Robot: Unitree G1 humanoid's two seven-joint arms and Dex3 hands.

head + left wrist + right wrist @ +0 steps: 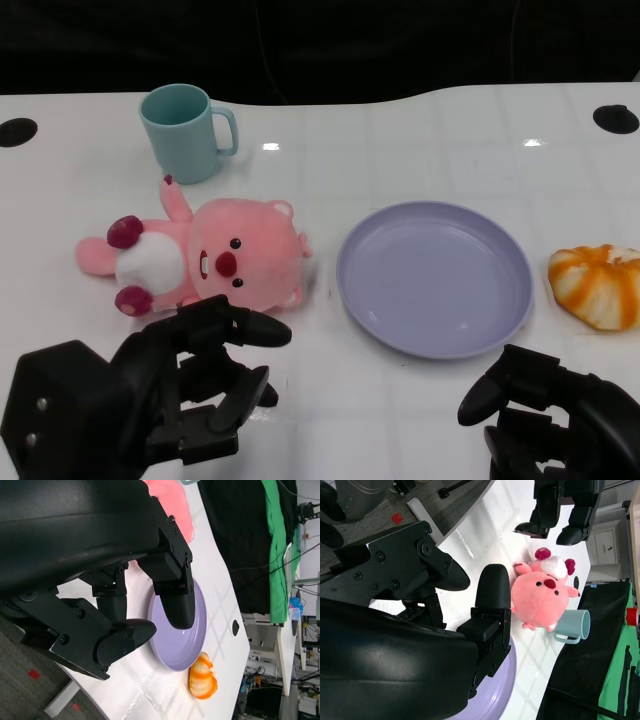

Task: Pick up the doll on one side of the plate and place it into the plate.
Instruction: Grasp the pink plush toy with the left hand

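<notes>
Head view: our left hand (190, 385) hovers near the doll (205, 255), fingers apart, empty.
Right hand (555, 415): seemingly loose, holding nothing.
Plate (435, 277): beside doll.

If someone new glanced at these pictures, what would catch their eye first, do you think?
Probably the pink doll, lying on the white table left of the empty lilac plate, with a teal mug behind it. Next, the orange-and-white object to the plate's right, and the black left hand, open, just short of the doll.
</notes>
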